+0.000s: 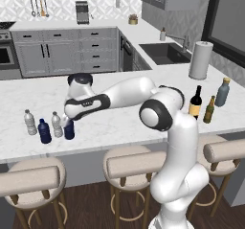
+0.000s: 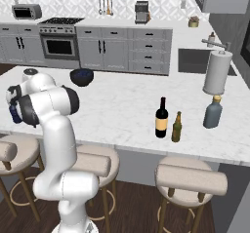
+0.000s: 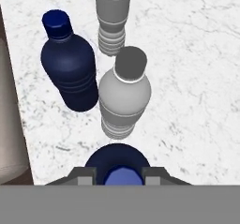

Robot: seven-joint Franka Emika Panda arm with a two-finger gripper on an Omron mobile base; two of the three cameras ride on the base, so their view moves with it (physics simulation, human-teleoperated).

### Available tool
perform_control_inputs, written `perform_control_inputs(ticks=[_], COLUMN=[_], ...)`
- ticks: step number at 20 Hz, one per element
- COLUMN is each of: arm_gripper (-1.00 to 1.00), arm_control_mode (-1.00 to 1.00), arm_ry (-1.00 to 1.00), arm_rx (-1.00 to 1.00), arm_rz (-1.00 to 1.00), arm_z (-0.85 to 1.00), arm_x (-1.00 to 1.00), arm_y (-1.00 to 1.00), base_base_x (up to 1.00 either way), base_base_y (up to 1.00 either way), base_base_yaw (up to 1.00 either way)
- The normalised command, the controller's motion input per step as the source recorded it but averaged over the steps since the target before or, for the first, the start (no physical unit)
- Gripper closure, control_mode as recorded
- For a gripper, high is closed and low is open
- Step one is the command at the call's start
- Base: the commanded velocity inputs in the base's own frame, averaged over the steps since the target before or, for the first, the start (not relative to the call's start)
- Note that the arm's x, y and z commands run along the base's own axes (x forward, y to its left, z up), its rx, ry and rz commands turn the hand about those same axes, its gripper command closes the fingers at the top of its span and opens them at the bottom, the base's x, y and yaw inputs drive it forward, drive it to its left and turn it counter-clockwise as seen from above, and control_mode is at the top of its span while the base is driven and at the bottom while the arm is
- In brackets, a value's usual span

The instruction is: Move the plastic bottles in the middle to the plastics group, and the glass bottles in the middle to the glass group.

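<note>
My gripper is shut on the cap of a dark blue plastic bottle at the counter's left front, seen from the left base as gripper over bottle. Right beside it stands the plastics group: a clear ribbed bottle, a dark blue one and a second clear one. Far to the right the black wine bottle stands close to the amber bottle and the grey-blue bottle.
A paper towel roll stands behind the glass bottles, near the sink. A dark bowl sits at the counter's far side. Padded stools line the near edge, which runs close to the held bottle.
</note>
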Motion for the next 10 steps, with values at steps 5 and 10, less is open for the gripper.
perform_control_inputs(ticks=[5, 10], arm_gripper=[1.0, 1.0], arm_control_mode=[-1.0, -1.0], arm_ry=[0.0, 0.0], arm_rx=[0.0, 0.0], arm_rz=[0.01, 0.0], arm_z=[0.0, 0.0], arm_x=[-0.03, 0.0], arm_y=[0.09, 0.0], base_base_x=[0.0, 0.0], base_base_y=[0.0, 0.0], base_base_yaw=[0.0, 0.0])
